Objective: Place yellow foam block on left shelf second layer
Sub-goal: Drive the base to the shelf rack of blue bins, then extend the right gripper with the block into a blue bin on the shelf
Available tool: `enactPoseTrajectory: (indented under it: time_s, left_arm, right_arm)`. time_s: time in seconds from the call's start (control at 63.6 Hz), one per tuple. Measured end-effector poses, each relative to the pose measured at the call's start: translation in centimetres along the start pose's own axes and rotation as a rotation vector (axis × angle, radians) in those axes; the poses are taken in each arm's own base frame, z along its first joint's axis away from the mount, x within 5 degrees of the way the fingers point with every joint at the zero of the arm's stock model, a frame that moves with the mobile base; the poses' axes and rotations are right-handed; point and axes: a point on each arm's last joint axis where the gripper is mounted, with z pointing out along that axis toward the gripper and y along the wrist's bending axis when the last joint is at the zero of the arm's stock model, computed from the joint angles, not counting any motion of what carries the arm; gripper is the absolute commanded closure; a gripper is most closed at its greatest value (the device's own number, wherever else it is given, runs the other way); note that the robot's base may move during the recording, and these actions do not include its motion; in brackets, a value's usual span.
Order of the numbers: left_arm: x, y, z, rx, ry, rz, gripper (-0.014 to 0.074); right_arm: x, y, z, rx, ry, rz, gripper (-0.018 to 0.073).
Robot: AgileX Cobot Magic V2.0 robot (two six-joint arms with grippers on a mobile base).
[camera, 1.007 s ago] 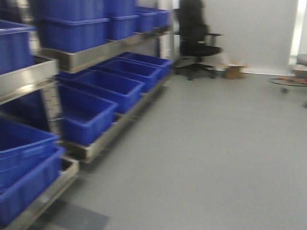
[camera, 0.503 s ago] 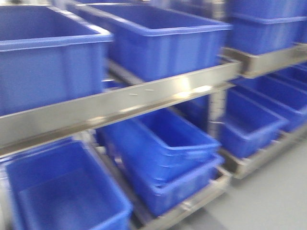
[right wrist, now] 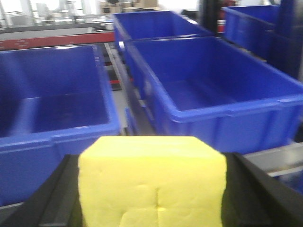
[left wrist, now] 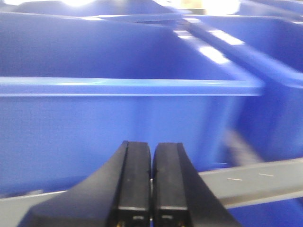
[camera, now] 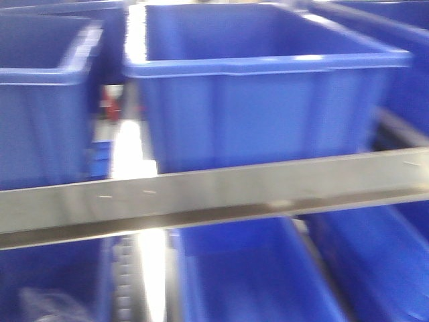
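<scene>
We are pinching the one block (right wrist: 151,182) between the right gripper's (right wrist: 151,203) fingers, so the pickup is done and the placing is not yet. Just ahead and below it, past a rail (right wrist: 274,158), we are counting four bins (right wrist: 213,94). The left gripper (left wrist: 151,189) is pressing its jaws together, empty.

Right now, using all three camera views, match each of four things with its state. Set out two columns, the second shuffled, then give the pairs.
1 yellow foam block
2 left gripper
3 shelf rail
4 blue bin

A silver, lying horizontal
B shut, holding nothing
C open-topped, standing above the rail
D squeezed from both sides

Pairs: 1-D, 2-B, 3-A, 4-C
</scene>
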Motion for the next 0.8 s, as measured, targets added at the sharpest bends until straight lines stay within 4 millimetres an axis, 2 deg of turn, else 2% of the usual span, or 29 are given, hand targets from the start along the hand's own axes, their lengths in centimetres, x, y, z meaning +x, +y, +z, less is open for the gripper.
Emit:
enactPoseTrajectory:
  time_s: [0.802]
  left_arm:
    - [0.00, 0.00, 0.00, 0.000, 0.000, 0.000, 0.0460]
  right_arm:
    - [0.00, 0.00, 0.00, 0.000, 0.000, 0.000, 0.0260]
